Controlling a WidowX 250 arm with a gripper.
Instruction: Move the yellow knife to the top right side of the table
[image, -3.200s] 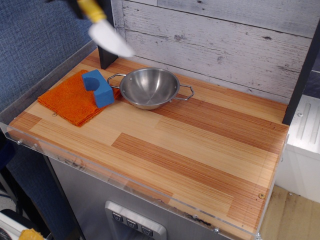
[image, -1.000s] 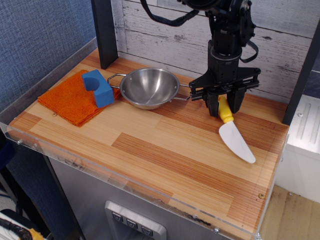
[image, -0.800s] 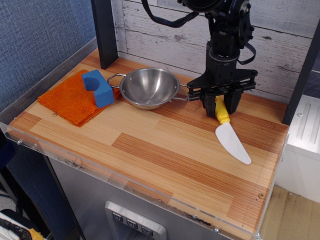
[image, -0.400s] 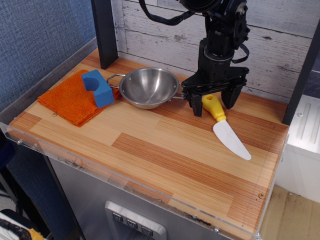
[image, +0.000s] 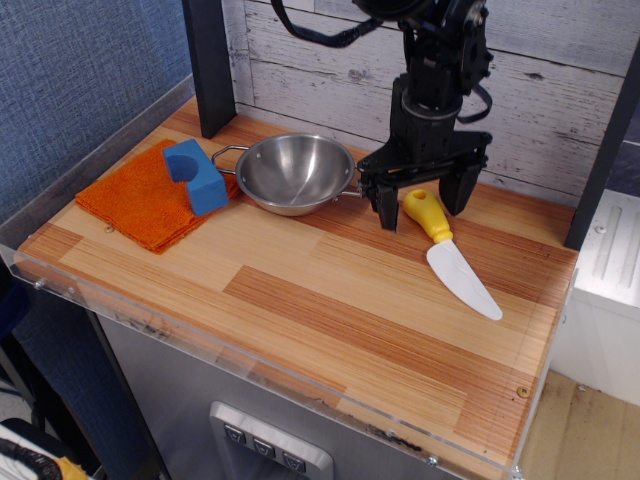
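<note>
- The knife (image: 452, 256) is seen lying flat on the counter (image: 330, 300), in the right rear part, with the yellow handle pointing toward 11 o'clock and the white blade toward 5 o'clock.
- The claw (image: 418, 205) is held just above the handle end, spread wide, with one black finger on each side of the handle and nothing pinched between them.
- Whether a fingertip touches the handle cannot be told; a gap appears on both sides.
- The left finger (image: 386, 207) is seen close to the bowl's right handle; contact cannot be judged.
- A steel bowl (image: 296, 175) is placed at 9 o'clock from the claw, upright and empty.
- A blue block (image: 196, 175) is found at 9 o'clock from the bowl, just beside its left handle, resting partly on an orange cloth (image: 140, 198).
- The cloth is spread at the counter's left end.
- A dark post (image: 208, 62) is set at the rear left, at 11 o'clock from the bowl.
- The arm is seen descending from the top edge, in front of a whitewashed plank wall (image: 560, 80).
</note>
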